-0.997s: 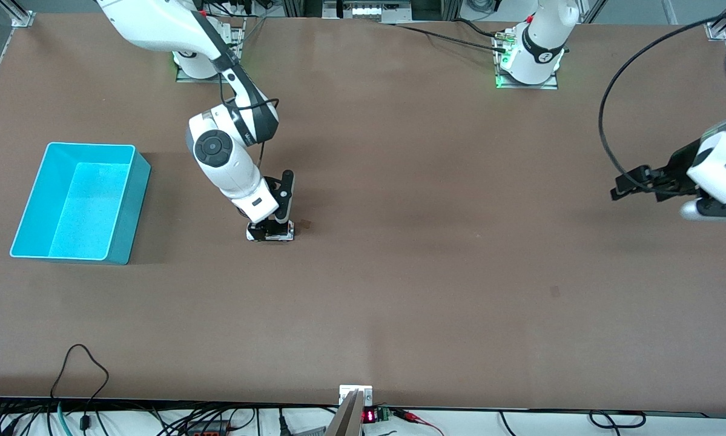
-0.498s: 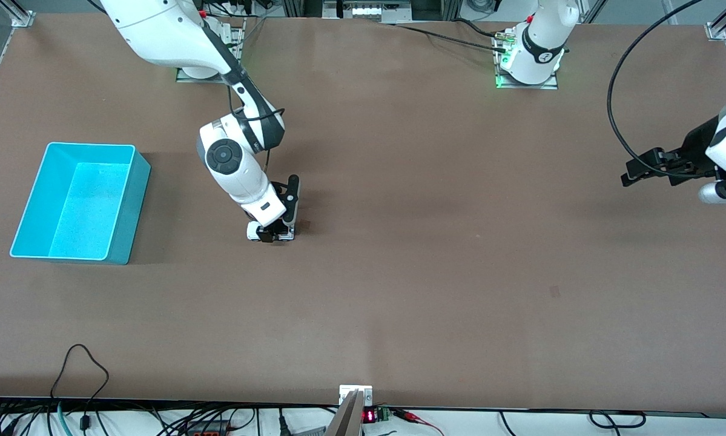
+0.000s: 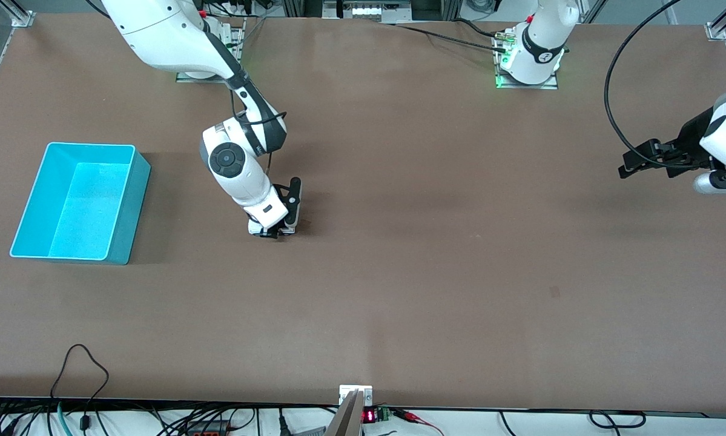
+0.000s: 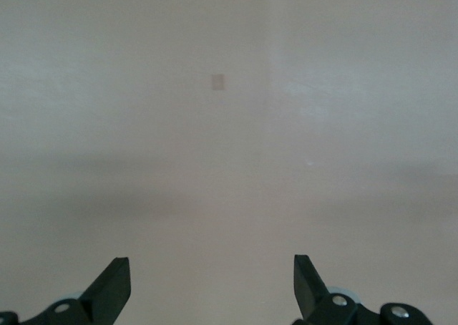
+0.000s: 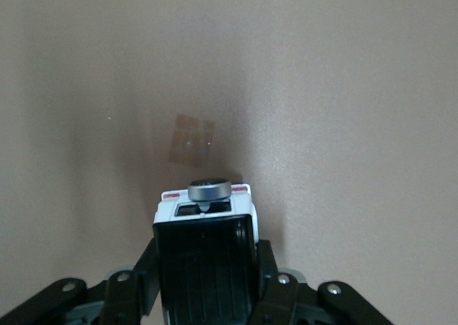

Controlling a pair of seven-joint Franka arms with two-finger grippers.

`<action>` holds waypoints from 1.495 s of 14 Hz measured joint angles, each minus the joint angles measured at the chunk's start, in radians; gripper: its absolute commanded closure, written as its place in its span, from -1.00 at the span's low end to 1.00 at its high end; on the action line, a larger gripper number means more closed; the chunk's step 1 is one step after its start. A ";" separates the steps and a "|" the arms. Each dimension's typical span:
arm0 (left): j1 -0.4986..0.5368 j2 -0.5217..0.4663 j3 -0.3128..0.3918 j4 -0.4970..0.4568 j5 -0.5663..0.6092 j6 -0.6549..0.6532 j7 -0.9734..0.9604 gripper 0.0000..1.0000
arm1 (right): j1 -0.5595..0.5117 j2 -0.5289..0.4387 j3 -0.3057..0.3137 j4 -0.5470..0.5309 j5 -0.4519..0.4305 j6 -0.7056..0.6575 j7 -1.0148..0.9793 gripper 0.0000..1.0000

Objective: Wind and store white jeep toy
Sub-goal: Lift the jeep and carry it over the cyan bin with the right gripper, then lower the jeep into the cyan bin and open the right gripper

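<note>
Front view first: the right gripper (image 3: 276, 232) is down at the table (image 3: 399, 272), clamped on the white jeep toy (image 3: 257, 228), which sits on the tabletop right under it. Only a sliver of white body pokes out from beneath the wrist on the side toward the cyan bin (image 3: 78, 201), so the jeep's long axis seems to run along the table toward that bin, though I can't tell from here which end is the front. A second ago much more of the jeep showed under the arm, with the fingers apart around it; since then the wrist has shifted over it and the fingers have closed. The left gripper (image 3: 632, 162) waits up in the air over the left arm's end of the table, and it has drifted a bit too.

Left wrist view: just the left gripper (image 4: 212, 288) with its fingers (image 4: 113, 285) spread wide and nothing between them, bare tabletop (image 4: 229, 160) below.

Right wrist view: this one shows what the front can't. The right gripper (image 5: 207, 268) squeezes the white jeep toy (image 5: 205, 257) across its sides, black roof facing the camera, long axis pointing straight away from the wrist. A round silver disc (image 5: 209, 190) sits at the end away from the wrist, and a faint square patch (image 5: 191, 140) lies on the table just past that end.
</note>
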 measured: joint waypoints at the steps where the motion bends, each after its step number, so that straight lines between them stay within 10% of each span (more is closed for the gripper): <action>1: 0.000 -0.001 0.000 0.000 0.007 0.002 0.000 -1.00 | 0.000 0.000 -0.008 0.002 0.000 0.002 0.005 1.00; 13: 0.003 -0.017 0.003 0.000 0.008 -0.021 0.010 -1.00 | -0.259 -0.310 -0.130 0.039 0.002 -0.382 0.410 1.00; 21: 0.002 -0.018 0.001 -0.014 0.008 -0.019 0.013 -1.00 | -0.378 -0.291 -0.317 -0.020 0.001 -0.399 0.556 1.00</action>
